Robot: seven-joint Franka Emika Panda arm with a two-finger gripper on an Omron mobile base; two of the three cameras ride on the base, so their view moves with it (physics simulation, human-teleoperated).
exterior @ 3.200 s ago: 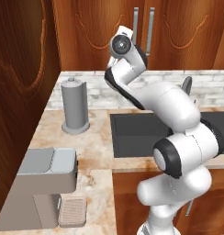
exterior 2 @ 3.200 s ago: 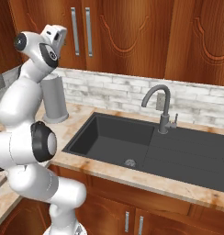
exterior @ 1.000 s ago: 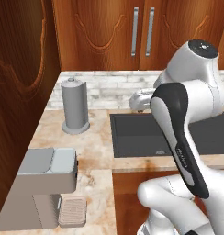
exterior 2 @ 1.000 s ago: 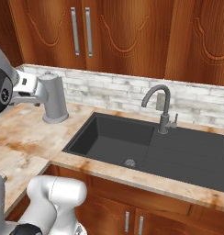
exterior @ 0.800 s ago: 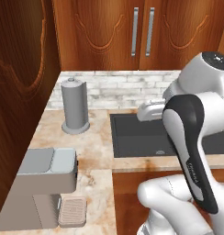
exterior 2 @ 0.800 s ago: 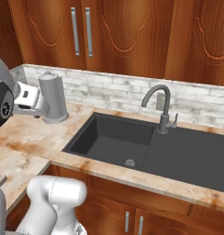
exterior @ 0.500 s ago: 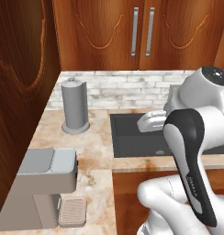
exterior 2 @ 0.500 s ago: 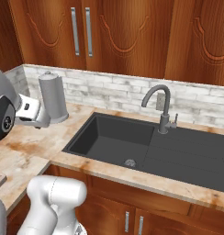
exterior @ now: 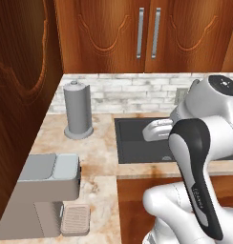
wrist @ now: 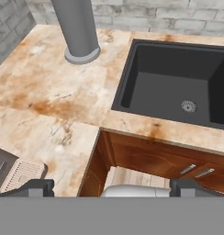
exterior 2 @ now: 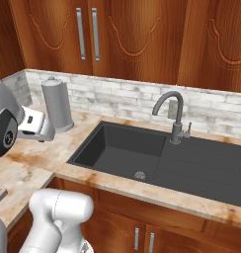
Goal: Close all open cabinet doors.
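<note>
Left base view showed one tall shut cabinet door (exterior: 18,105) on the side wall at the far left, over the counter (exterior: 101,147) beside the coffee machine (exterior: 49,190). The other cabinet doors (exterior: 147,35) above the sink (exterior: 137,140) looked shut. The end effector (wrist: 111,186) hung over the counter's near edge, its fingers spread wide and holding nothing. The shut door looked stiff, hard and shiny, so probably slippery. Pushing flat on an open door's wide face seemed easier than grabbing the thin handle.

Glossy reddish-brown wood cabinet doors (exterior: 109,35); mottled, polished stone-like worktop (wrist: 49,105); matt dark sink (exterior 2: 142,153); the grey canister (exterior: 78,109) is perhaps metal.
</note>
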